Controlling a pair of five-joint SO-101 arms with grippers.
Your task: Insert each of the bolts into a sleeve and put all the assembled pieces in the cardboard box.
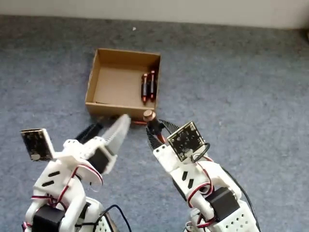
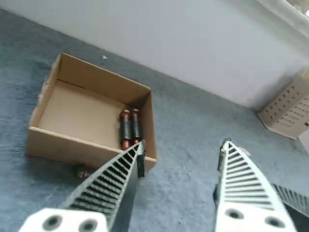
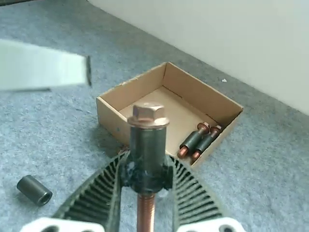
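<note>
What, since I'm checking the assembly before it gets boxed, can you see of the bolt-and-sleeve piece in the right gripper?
The piece is a copper-coloured bolt with a flanged hex head, pushed through a dark, metal-looking sleeve; its shank sticks out the other end. The ribbed fingers of the right gripper clamp the sleeve, head pointing away from the gripper, close to the cardboard box and its near wall.

The carpet (image 1: 241, 72) is showing a mottled blue-grey, and the cardboard box (image 1: 116, 84) plain tan. The two assembled pieces (image 1: 148, 87) at its right side are showing dark grey middles with copper ends. In the right gripper (image 3: 147, 159), black-ribbed, the bolt (image 3: 148, 112) is gleaming copper above its dark grey sleeve (image 3: 147, 145). The left gripper (image 2: 183, 145) is wearing white with black stripes. The loose sleeve (image 3: 34, 190) is looking dark grey.
</note>
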